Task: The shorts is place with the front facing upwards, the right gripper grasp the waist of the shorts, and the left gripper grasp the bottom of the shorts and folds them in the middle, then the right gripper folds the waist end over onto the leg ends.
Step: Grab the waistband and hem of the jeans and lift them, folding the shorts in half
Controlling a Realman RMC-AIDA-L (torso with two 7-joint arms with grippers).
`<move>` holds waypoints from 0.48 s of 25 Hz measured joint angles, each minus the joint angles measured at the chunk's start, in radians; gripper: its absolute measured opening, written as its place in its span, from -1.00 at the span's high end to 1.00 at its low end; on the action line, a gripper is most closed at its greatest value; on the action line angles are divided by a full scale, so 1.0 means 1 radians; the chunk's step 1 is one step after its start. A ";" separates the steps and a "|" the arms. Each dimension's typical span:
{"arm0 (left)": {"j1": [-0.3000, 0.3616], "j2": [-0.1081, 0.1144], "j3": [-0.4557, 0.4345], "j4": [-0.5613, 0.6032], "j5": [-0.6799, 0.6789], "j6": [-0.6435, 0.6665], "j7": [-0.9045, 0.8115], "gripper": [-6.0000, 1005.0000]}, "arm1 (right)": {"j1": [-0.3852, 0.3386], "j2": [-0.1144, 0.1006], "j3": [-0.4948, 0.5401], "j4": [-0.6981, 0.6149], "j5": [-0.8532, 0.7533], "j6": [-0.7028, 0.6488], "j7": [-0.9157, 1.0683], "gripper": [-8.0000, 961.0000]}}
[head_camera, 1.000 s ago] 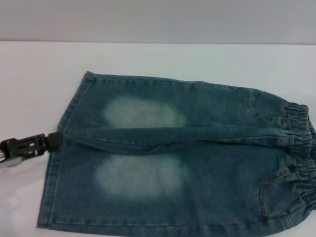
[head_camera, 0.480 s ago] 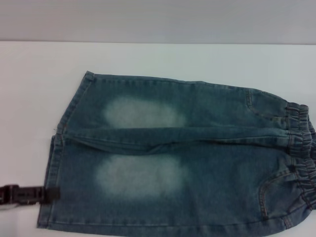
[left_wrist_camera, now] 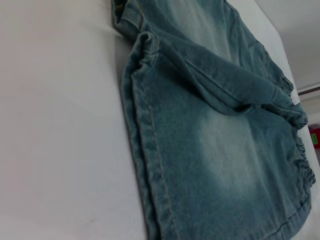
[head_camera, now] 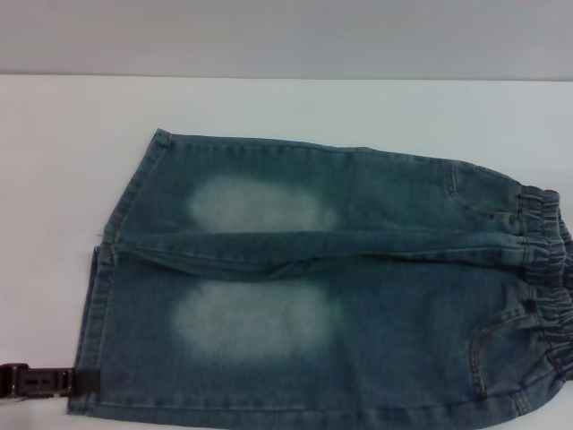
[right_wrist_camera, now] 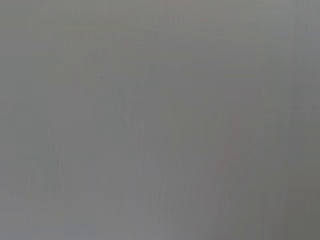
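Observation:
The blue denim shorts [head_camera: 313,287] lie flat, front up, on the white table [head_camera: 54,179]. Both thighs carry pale faded patches. The gathered waist [head_camera: 546,296] is at the right edge, and the bottom of the shorts, two straight leg hems [head_camera: 94,305], is at the left. My left gripper [head_camera: 85,382] reaches in low from the left edge and meets the near leg's hem by its near corner. The left wrist view looks along the hem [left_wrist_camera: 142,150] toward the waist [left_wrist_camera: 300,165]. The right gripper is out of view; its wrist view shows only plain grey.
The table reaches back to a grey wall [head_camera: 286,36]. A raised crease [head_camera: 286,260] runs between the two legs. The shorts' near edge lies at the bottom of the head view.
My left gripper has slid along the leg hems from the gap between the two legs toward me, down to the near leg's corner. The shorts have not shifted.

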 joint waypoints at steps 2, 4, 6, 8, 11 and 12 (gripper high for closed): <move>-0.001 0.000 0.000 0.000 0.000 0.003 0.000 -0.29 | 0.001 0.000 -0.001 0.001 0.000 0.000 -0.003 -0.41; -0.002 0.001 -0.001 0.000 0.006 0.009 -0.002 -0.29 | 0.002 -0.001 -0.002 0.001 -0.001 0.000 -0.004 -0.41; -0.001 0.002 0.000 0.000 0.010 0.009 -0.003 -0.29 | 0.002 -0.003 -0.002 0.002 -0.001 0.000 -0.005 -0.41; 0.001 0.004 -0.001 -0.002 0.011 0.008 -0.004 -0.29 | 0.004 -0.003 -0.002 0.002 -0.001 0.000 -0.005 -0.41; 0.003 0.005 -0.001 -0.010 0.011 0.008 -0.004 -0.29 | 0.005 -0.005 -0.002 0.002 -0.001 0.001 -0.005 -0.41; 0.003 0.005 -0.001 -0.010 0.011 0.008 -0.004 -0.29 | 0.006 -0.005 -0.003 0.002 -0.001 0.002 -0.005 -0.41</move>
